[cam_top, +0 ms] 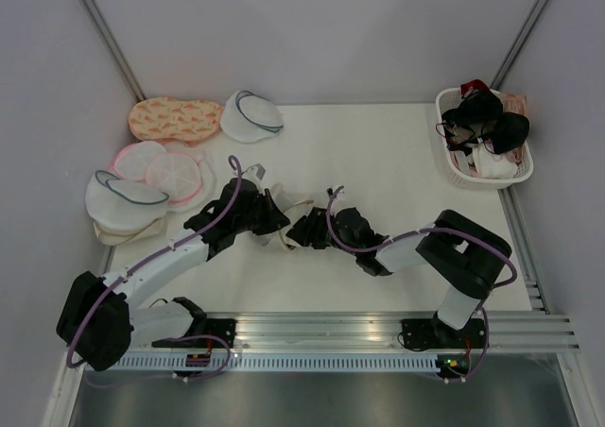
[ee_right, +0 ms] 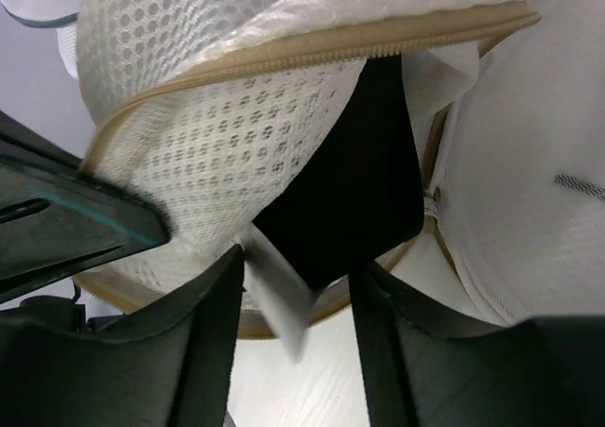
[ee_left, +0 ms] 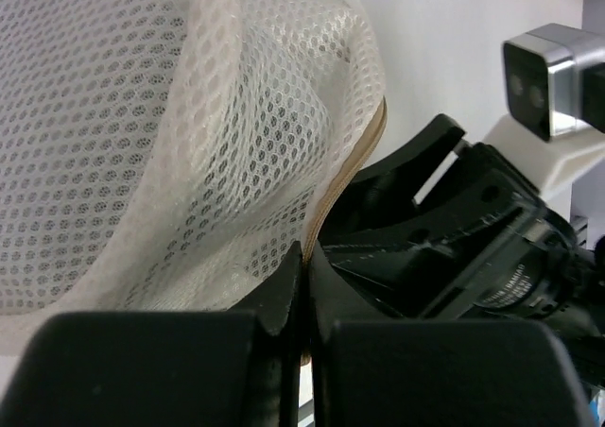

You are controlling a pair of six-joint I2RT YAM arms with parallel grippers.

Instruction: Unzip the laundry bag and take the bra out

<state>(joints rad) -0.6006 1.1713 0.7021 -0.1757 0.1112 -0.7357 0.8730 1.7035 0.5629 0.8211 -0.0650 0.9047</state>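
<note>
The laundry bag (ee_left: 142, 144), white mesh with a tan zipper rim, hangs between my two grippers at the table's middle (cam_top: 280, 208). My left gripper (ee_left: 307, 257) is shut on the bag's tan rim; in the top view the left gripper (cam_top: 272, 221) sits at the bag's left side. In the right wrist view the bag (ee_right: 217, 134) is unzipped, and the black bra (ee_right: 350, 191) with its white tag (ee_right: 279, 290) pokes out of the opening. My right gripper (ee_right: 298, 299) is open, its fingers on either side of the bra's corner and tag. In the top view the right gripper (cam_top: 306, 230) is against the bag's right side.
A white basket (cam_top: 518, 167) holding black and pink garments stands at the back right. At the left lie pink-rimmed pouches (cam_top: 175, 174), grey-rimmed white pouches (cam_top: 123, 200) (cam_top: 250, 115) and an orange patterned pouch (cam_top: 175, 118). Walls close the table on three sides.
</note>
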